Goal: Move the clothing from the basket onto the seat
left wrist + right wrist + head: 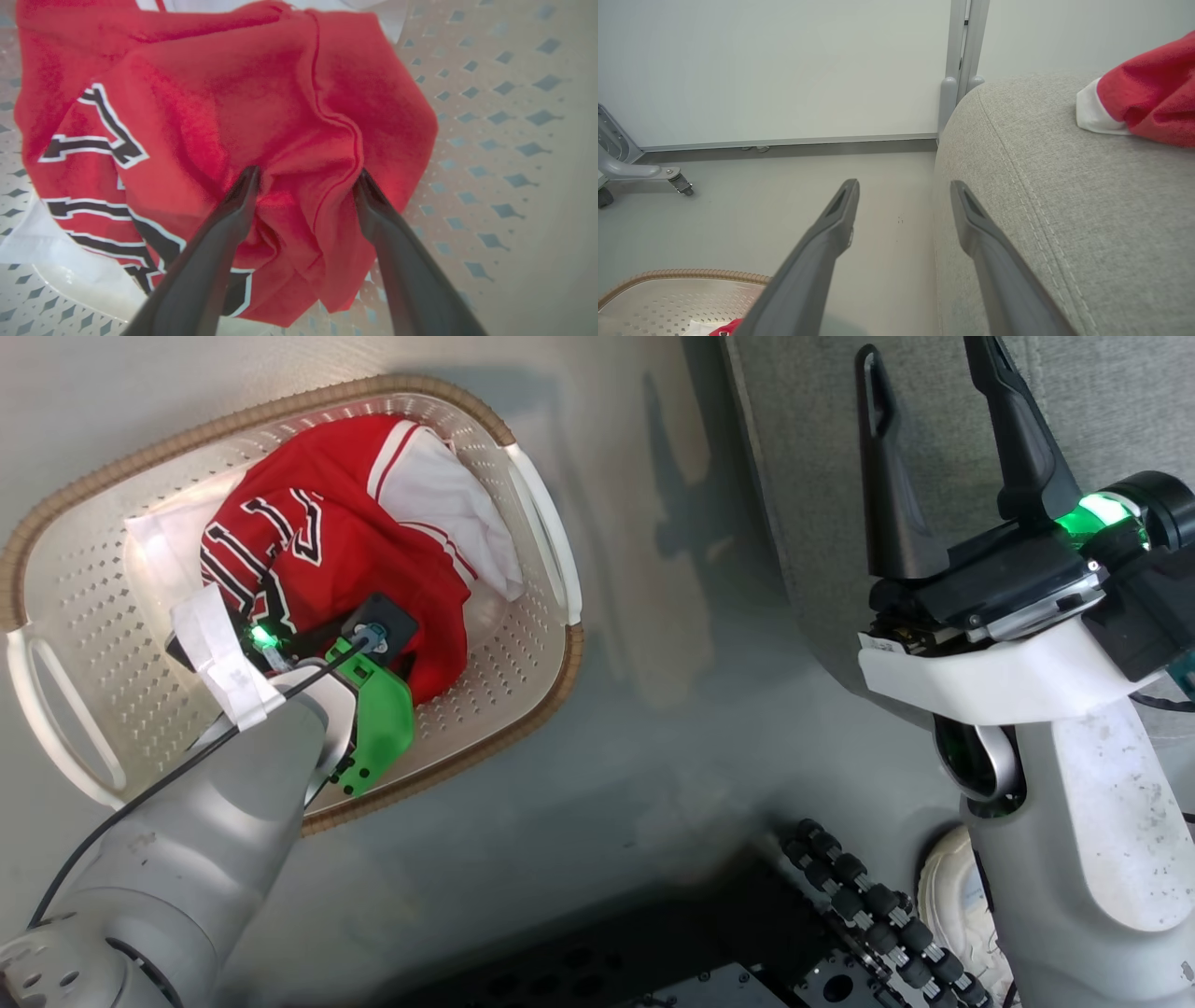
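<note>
My left end effector [306,186] is down inside the oval cream-white perforated plastic basket [84,616] with a brown woven rim. The basket stands on the pale grey floor [653,728] at my near left. The two dark fingers [233,219] are spread wide, with their tips pressed into the crumpled red jersey [243,93] with black-and-white lettering. A raised fold with a stitched seam sits between them, but they have not closed on it. The jersey lies heaped in the middle of the basket, over a white cloth [448,495] that shows at its far side.

My right end effector [924,364] hangs to the right, well apart from the basket, its fingers also spread and holding nothing. It hovers at the left edge of the large grey fabric-upholstered seat [1041,196] with a rounded edge and a stitched seam. In the right wrist view one finger is over the floor and the other over the cushion's side.

Farther along, a red garment with white trim [1143,93] rests on top of the seat. Beyond the seat's corner a grey upright post [962,56] stands against a pale wall panel [784,70]. A grey castor foot [644,172] sits at the far left.
</note>
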Controlling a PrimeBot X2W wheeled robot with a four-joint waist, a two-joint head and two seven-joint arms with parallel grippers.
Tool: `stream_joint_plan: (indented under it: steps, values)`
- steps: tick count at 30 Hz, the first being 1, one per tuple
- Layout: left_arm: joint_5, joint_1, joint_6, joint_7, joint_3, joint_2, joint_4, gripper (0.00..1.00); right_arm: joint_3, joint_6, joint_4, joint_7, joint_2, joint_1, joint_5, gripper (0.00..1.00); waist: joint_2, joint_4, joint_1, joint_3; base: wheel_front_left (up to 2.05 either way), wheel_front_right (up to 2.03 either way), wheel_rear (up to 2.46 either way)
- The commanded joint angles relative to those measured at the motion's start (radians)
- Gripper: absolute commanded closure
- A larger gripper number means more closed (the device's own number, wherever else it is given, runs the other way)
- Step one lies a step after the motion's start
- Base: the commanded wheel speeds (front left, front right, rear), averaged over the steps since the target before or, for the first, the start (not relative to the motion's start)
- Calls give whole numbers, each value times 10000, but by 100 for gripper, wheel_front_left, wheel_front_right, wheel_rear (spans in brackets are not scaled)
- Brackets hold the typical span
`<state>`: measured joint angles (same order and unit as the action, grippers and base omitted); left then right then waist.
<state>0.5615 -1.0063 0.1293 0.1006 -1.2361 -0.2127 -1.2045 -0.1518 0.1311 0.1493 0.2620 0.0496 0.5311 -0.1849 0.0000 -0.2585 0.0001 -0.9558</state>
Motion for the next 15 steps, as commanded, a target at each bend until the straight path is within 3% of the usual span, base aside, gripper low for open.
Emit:
stream_joint_plan:
  steps: [1, 10, 11, 12, 13, 15]
  values:
    - [110, -199, 20, -56, -54, -36, -83, 0, 21, -7, 83, 43, 17, 111, 34, 0, 0, -9, -1, -185, 0, 0, 0]
    - [349, -503, 20, -169, -187, 183, -366, 0, 90, -7, 395, 44, 17, 15, 143, 0, 0, 139, -1, -550, 0, 0, 0]
    - [339, -531, 20, -189, -198, 209, -402, 17, 90, -7, 405, 44, 17, 21, 157, 0, 0, 149, -1, -568, 0, 0, 0]
    - [302, -549, 20, -217, -223, 237, -438, 62, 87, -7, 410, 44, 17, 26, 164, 0, 0, 158, -1, -583, 0, 0, 0]
    - [214, -570, 20, -176, -247, 254, -447, 100, 81, -7, 414, 44, 17, 31, 167, 0, 0, 162, -1, -591, 0, 0, 0]
    - [196, -597, 20, -109, -274, 290, -492, 100, 73, -7, 426, 44, 17, 34, 177, 0, 0, 177, -1, -593, 0, 0, 0]
